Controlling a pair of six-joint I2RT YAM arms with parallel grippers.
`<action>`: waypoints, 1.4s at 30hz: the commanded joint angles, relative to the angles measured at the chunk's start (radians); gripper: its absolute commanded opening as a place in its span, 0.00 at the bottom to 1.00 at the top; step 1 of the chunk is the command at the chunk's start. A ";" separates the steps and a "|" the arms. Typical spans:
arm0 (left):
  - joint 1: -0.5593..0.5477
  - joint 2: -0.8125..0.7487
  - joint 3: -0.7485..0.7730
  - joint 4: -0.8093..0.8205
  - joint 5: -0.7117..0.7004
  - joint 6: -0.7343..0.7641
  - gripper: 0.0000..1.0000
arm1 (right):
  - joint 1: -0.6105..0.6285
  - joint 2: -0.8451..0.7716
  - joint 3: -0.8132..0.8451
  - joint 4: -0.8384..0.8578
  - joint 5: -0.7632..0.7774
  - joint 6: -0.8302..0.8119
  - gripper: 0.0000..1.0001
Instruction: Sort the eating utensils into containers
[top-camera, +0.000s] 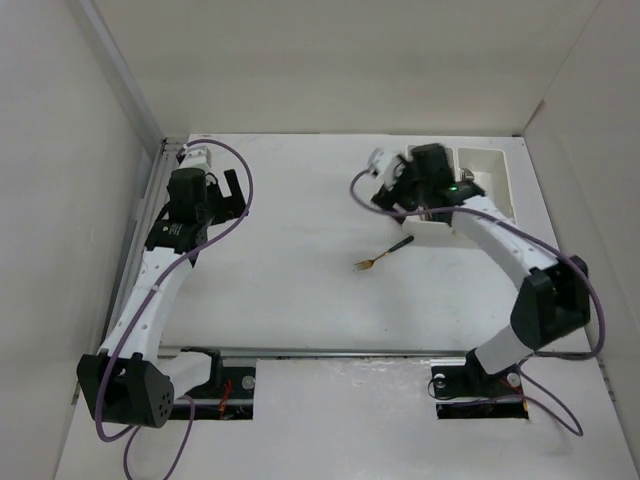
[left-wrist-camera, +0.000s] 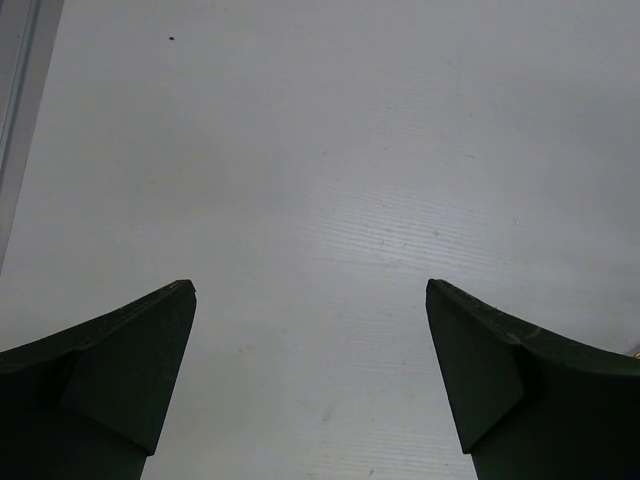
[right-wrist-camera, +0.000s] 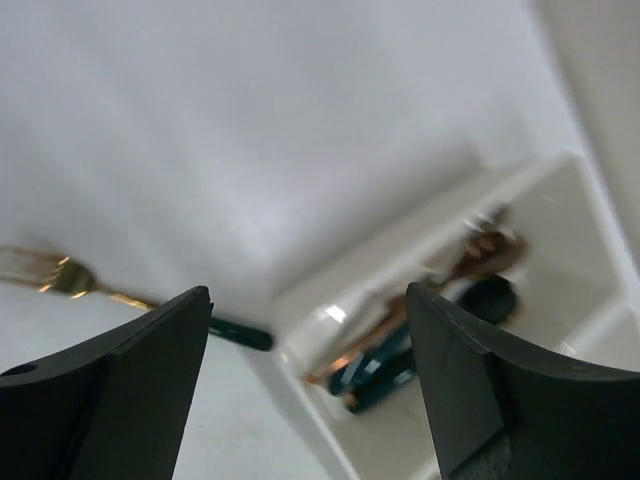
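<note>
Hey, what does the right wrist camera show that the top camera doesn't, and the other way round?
Only the right wrist view: several utensils lying inside the white bin, some with dark green handles. Only the top view: the left arm. Both: that bin, and the gold fork on the table outside it.

Agape and empty: left pincer (left-wrist-camera: 308, 287), right pincer (right-wrist-camera: 308, 292)
</note>
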 joint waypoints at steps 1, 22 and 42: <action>0.006 -0.030 -0.010 0.045 0.016 -0.008 1.00 | 0.153 0.109 -0.065 -0.165 0.040 -0.227 0.84; 0.006 -0.030 -0.020 0.045 -0.011 0.001 1.00 | 0.246 0.424 -0.019 -0.229 0.248 -0.294 0.80; 0.006 -0.021 -0.001 0.035 -0.011 0.011 1.00 | 0.273 0.476 0.030 -0.227 0.288 -0.274 0.28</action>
